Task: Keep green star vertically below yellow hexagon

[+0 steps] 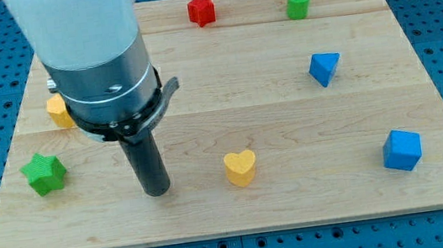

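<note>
The green star lies near the board's left edge, low in the view. The yellow hexagon sits above it and a little to the right, partly hidden behind the arm's grey body. My tip rests on the board to the right of the green star, well apart from it, and left of the yellow heart.
A red star and a green block sit near the top edge. A blue triangular block is at the right middle, a blue cube at the lower right. The wooden board lies on a blue perforated table.
</note>
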